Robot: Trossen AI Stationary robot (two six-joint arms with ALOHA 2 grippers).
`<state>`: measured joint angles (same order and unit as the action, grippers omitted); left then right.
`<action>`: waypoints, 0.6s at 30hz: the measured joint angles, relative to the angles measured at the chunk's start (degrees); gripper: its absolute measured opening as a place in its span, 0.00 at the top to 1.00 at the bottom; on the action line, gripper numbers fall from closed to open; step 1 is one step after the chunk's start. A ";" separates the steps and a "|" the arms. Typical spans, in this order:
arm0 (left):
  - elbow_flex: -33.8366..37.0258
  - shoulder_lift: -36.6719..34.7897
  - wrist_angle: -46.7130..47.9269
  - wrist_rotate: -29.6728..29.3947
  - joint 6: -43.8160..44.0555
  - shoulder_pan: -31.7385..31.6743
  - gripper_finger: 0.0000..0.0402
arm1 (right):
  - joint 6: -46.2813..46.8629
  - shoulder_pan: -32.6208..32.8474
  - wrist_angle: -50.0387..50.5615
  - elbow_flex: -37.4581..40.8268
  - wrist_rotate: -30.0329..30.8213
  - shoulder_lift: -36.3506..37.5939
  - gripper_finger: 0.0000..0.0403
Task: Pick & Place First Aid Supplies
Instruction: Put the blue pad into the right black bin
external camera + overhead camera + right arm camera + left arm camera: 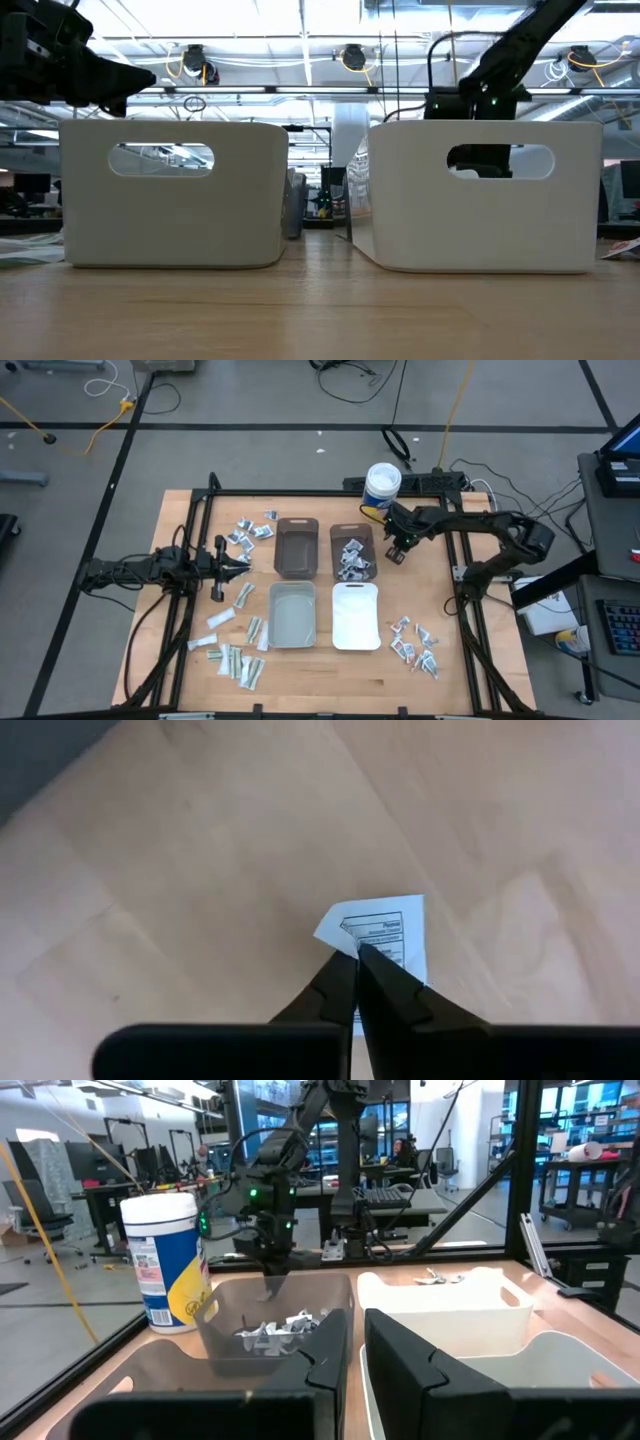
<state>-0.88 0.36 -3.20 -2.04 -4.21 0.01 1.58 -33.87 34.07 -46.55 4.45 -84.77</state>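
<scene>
packet [385,935], small, white and printed, lies flat on the bare wooden table [200,870] and is pinched at one corner by the right gripper [357,955], whose fingers are shut tight on it; in the high view this gripper [396,552] sits just beside the right wall of the brown bin [352,550] that already holds several packets; judged step: lift the packet and carry it over that bin; raise straight up first so the thin corner hold does not peel away, keep the fingers pressed together, clear the bin wall before moving across, and let go only above the bin's interior; a corner pinch may slip or let the packet swing, so move slowly.

left gripper [240,563] waits nearly shut and holds nothing, near the scattered packets [250,532] at the table's left.

right wrist view alone shows the grip on the packet; the high view alone shows the remaining heaps, lower left [238,660] and lower right [418,645]; the left wrist view shows the white tub [165,1260] behind the brown bin; the low view shows two pale bins [170,190] hiding the work.
</scene>
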 joint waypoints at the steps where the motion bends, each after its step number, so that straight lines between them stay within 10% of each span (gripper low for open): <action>1: 0.02 0.00 0.00 0.00 0.00 0.02 0.88 | 0.62 0.45 1.84 -0.55 0.82 0.78 0.99; 18: 0.02 0.00 0.00 0.00 0.00 0.00 0.88 | 10.12 6.85 35.07 -18.66 3.42 7.29 1.00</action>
<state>-0.86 0.36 -3.20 -2.04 -4.21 0.01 11.69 -27.02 69.14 -65.21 7.88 -77.48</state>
